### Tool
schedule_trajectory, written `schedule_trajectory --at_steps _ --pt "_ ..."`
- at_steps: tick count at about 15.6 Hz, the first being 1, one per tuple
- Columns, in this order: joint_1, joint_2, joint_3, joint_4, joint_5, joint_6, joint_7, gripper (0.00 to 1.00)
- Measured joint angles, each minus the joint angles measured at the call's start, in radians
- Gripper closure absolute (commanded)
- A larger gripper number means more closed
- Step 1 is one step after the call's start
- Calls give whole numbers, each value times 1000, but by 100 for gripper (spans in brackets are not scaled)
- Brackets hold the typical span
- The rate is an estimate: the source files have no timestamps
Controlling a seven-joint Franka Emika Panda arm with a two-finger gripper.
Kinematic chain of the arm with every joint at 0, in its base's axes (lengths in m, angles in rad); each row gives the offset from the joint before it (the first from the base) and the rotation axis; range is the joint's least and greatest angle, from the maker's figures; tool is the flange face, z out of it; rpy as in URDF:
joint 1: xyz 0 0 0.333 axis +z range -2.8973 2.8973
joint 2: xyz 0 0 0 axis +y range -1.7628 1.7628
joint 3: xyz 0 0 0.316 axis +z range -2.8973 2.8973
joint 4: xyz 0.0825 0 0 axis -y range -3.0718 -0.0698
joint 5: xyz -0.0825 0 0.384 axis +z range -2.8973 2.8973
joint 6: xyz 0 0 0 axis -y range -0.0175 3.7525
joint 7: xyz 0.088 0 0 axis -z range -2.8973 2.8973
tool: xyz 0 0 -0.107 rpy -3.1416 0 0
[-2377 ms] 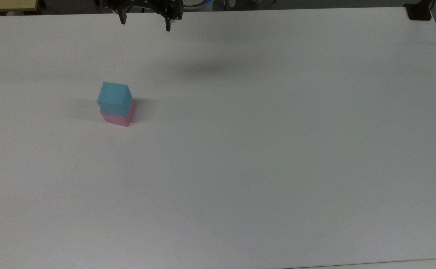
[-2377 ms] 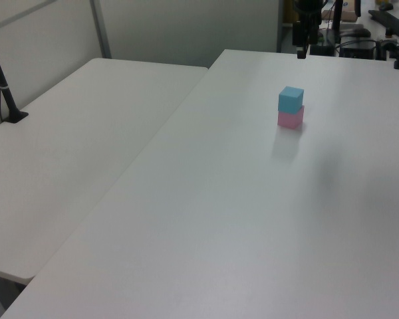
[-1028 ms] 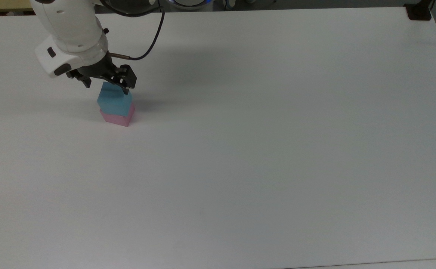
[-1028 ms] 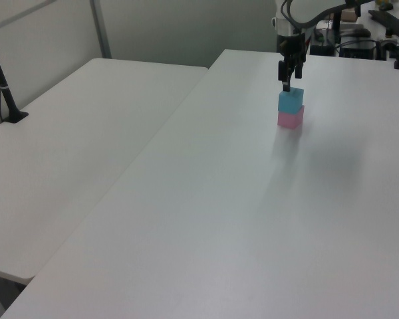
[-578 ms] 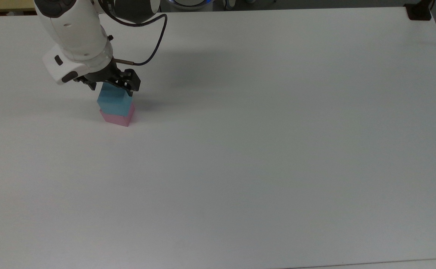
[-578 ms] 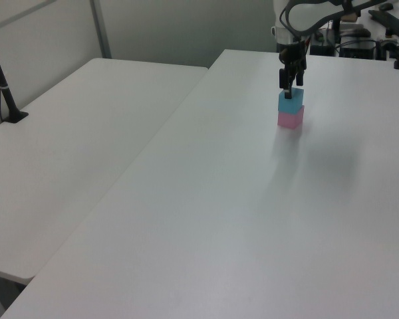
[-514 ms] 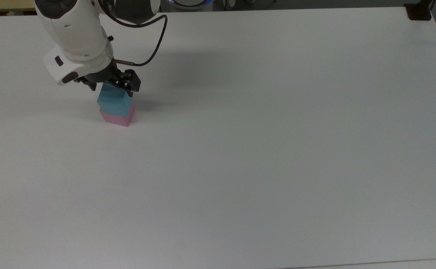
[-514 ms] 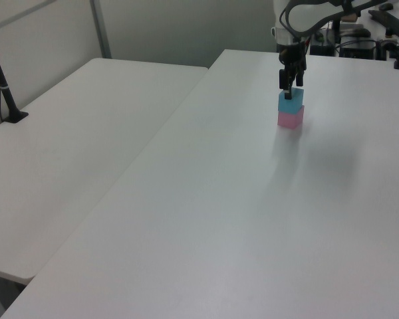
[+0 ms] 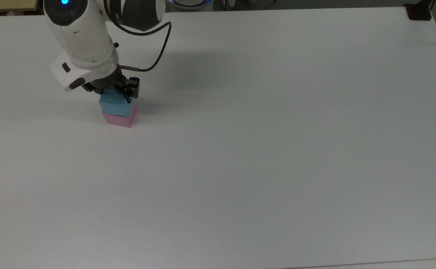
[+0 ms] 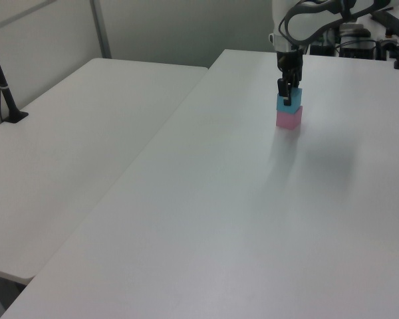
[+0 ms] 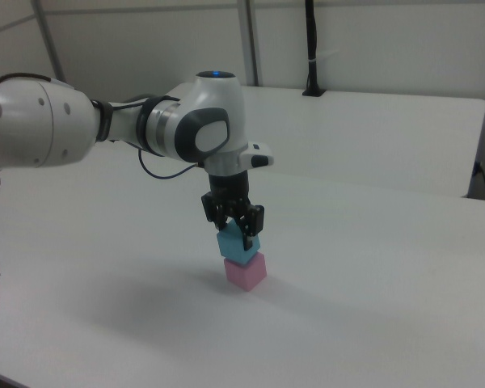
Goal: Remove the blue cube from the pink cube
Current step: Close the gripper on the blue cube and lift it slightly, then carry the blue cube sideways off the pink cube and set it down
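The blue cube point(image 9: 115, 106) point(image 10: 288, 104) point(image 11: 238, 246) sits on top of the pink cube point(image 9: 119, 119) point(image 10: 289, 118) point(image 11: 246, 273), towards the top view's upper left. My gripper point(image 9: 111, 95) point(image 10: 287, 98) point(image 11: 234, 230) reaches straight down over the stack. One finger stands on each side of the blue cube's upper half, pressed against it. The cube's top face is partly hidden under the hand. The stack stands on the white table point(image 9: 262, 142).
A black post point(image 9: 419, 11) is clamped at the table's far right corner in the top view. A second white table point(image 10: 73, 146) adjoins on the left view's left, with a black pole point(image 10: 3, 86) on it. My cable point(image 9: 158, 56) loops beside the wrist.
My gripper came from the far table edge to the stack and sank around the blue cube. In the last half second it dropped lower and both cubes shifted slightly rightward in the top view.
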Motion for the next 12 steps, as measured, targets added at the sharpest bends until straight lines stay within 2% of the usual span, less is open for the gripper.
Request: schedule_trajectory --at_steps 9,12 --pt "10 -23 2 11 0 -22 -1 70" --pt "56 -19 5 11 0 -22 6 70"
